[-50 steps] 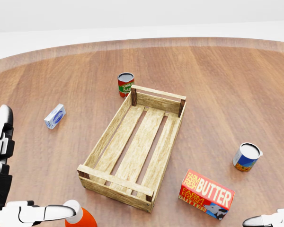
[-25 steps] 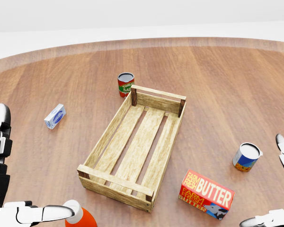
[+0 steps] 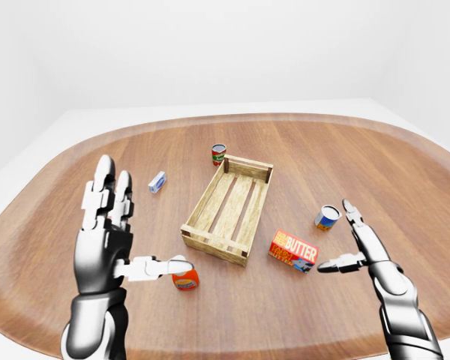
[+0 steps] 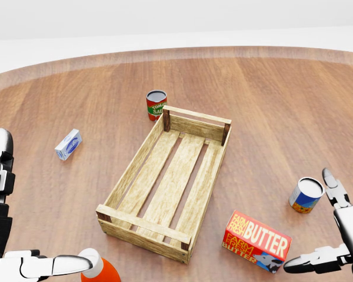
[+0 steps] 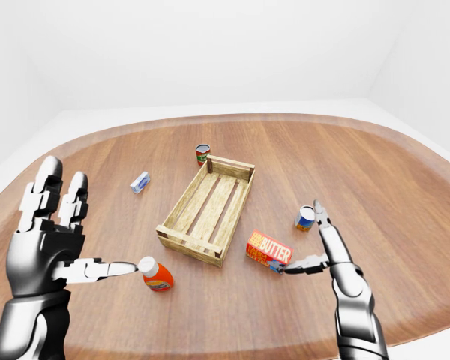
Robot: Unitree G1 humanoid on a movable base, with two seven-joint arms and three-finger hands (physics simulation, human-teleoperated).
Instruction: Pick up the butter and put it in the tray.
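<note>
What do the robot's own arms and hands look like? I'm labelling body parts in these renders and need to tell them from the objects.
Both the left hand and the right hand are glossy silver-grey metal with dark joints. Each has three segmented fingers of white links with rounded tips. The forearms are smooth, tapered chrome cylinders. No cables, sleeves or markings are visible.

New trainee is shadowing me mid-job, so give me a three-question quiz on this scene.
1. True or false: the red rectangular butter box already lies inside the slatted wooden tray.
2. Which hand is nearest the butter box? A) left hand B) right hand
3. Fill in: the red-and-green tin can stands just outside the tray's ___ end in the head view.

Key: 1 false; 2 B; 3 top.
</note>
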